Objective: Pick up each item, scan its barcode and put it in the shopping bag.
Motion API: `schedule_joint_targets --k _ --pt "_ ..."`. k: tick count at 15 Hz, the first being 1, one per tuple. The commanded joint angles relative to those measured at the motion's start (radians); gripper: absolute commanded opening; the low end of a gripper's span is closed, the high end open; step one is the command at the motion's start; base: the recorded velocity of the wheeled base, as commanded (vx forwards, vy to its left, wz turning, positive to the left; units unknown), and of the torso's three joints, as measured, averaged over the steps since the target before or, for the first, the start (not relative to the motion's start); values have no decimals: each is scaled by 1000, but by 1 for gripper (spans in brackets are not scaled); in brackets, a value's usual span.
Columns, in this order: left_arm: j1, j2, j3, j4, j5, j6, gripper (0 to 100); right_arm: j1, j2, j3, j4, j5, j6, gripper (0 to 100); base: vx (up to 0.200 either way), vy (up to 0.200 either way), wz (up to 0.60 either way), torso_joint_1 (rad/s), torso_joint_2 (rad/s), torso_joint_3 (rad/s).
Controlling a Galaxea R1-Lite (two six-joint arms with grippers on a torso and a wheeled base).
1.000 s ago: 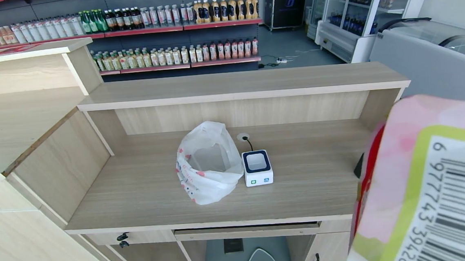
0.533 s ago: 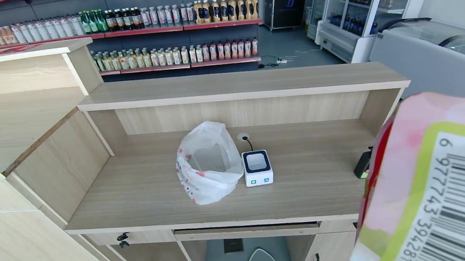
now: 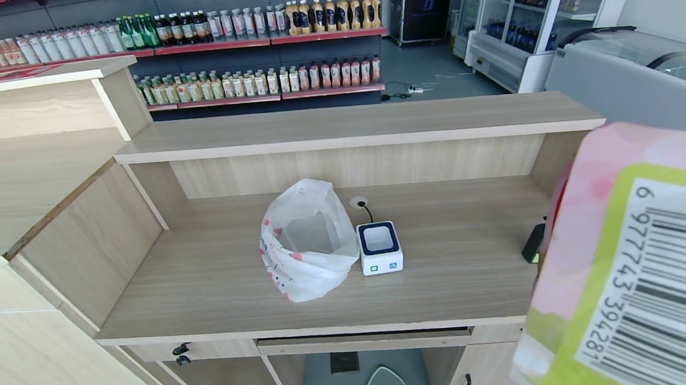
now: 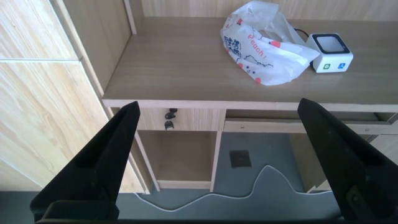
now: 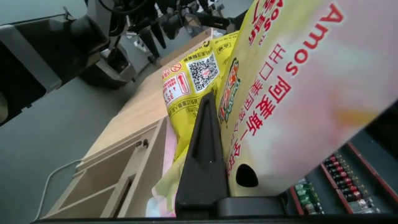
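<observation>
My head camera looks forward and down on the worktop (image 3: 458, 281), with a snack packet (image 3: 593, 229) very near its lens. The left wrist camera looks from lower; both share the shopping bag (image 3: 305, 255) and scanner (image 3: 379, 247). The right wrist camera sits close against that snack packet.

Bright, even light throughout. The bag (image 3: 308, 249) and scanner (image 3: 379, 248) cast only faint, soft shadows on the tabletop (image 3: 458, 281). Straight edges bow near the head view's borders.

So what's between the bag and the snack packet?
The scanner, right beside the bag; then bare counter up to the packet, in the head view.
</observation>
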Motion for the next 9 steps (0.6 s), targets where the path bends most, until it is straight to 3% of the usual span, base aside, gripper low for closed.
schedule_joint_targets --k 1,5,7,9 --pt "0 0 0 0 0 0 100 -2 -1 -1 0 0 0 0 0 0 0 0 0 0" --pt "0 0 0 0 0 0 100 -5 2 -1 3 -1 3 0 0 0 0 0 0 0" --pt "0 0 0 0 0 0 100 -75 17 -28 75 -7 14 0 0 0 0 0 0 0" --pt "0 0 0 0 0 0 100 -204 20 -108 254 -130 22 0 0 0 0 0 0 0"
